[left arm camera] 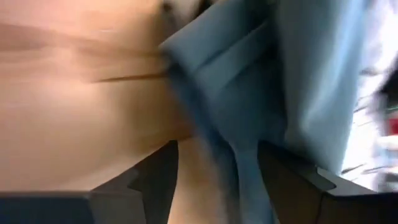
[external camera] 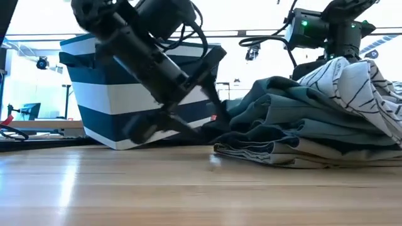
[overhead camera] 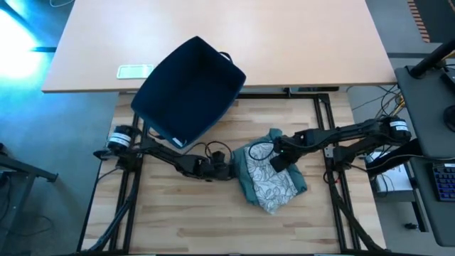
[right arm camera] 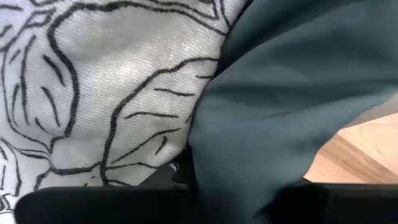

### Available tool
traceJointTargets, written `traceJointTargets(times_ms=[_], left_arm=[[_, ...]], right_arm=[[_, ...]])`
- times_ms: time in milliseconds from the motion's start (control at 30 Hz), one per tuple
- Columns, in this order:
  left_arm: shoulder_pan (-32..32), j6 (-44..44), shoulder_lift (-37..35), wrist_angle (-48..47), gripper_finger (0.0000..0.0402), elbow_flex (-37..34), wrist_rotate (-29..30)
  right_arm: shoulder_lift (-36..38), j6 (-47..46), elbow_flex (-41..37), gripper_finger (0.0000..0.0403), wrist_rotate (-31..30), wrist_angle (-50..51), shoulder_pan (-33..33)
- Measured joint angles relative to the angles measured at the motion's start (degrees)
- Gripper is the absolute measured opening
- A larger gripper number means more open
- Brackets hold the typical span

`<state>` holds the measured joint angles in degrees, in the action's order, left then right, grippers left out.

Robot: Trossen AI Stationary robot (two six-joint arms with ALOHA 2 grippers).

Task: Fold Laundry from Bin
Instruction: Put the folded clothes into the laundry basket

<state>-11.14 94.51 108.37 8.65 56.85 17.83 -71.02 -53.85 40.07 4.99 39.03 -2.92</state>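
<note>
- Overhead, the table [overhead camera: 178, 224] is pale wood planking on a dark metal frame, bare along its near edge; a second, lighter tabletop [overhead camera: 284, 43] butts against its far side, with a small white flat device [overhead camera: 135, 70] on it.
- Left claw [overhead camera: 229, 172] sits low on the table at the left edge of the laundry [overhead camera: 274, 181], its fingers [left arm camera: 158, 180] spread apart with teal cloth lying between them, not pinched.
- Behind the left claw, on that arm's side, the bin [overhead camera: 190, 89] stands tilted across the seam of the two tabletops, navy with white stripes.
- Right claw [overhead camera: 279, 160] rests on top of the laundry pile; I cannot tell how its fingers stand, as cloth covers them.
- Laundry: teal folds stacked under a pale piece printed with dark leaf lines.
- Beyond the table lies grey floor; a dark desk with cables and a keyboard [overhead camera: 444, 181] stands past the right arm, and bright windows fill the room behind.
</note>
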Motion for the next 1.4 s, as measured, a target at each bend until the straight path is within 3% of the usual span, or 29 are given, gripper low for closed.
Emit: traceJointTargets(times_ms=[133, 400, 567, 700, 867, 1033, 1400], left_arm=[[-0.28, 2.76, 4.51, 11.15, 0.0212, -0.42, 2.64], [-0.85, 4.23, 13.63, 11.20, 0.0213, 6.89, 3.56], [-0.46, 3.22, 16.89, 11.29, 0.0213, 10.80, 1.55], [-0.33, 2.38, 18.69, 11.47, 0.0203, 13.00, 3.36], [0.67, -1.84, 19.23, 9.89, 0.0153, 15.15, 3.74], [1.22, -4.17, 19.35, 7.09, 0.0028, 16.28, 3.45], [1.65, -15.58, 10.62, -1.58, 0.0021, 15.64, 6.72]], right_arm=[[0.00, 0.46, -0.07, 0.0054, 0.01, -0.16, -0.11], [0.00, -0.15, -0.09, 0.0063, 1.25, 0.09, -0.11], [-0.28, -0.83, -0.13, 0.0057, 1.37, 0.07, -0.11], [-0.91, -1.07, -0.13, 0.0057, 1.41, -0.03, -0.11], [-1.76, -1.68, -0.13, 0.0057, 2.20, -0.35, -0.13], [-1.79, -1.70, -0.13, 0.0057, 2.58, -0.18, -0.13], [-1.30, -3.73, 0.77, 0.0057, 5.53, -0.79, 0.31]])
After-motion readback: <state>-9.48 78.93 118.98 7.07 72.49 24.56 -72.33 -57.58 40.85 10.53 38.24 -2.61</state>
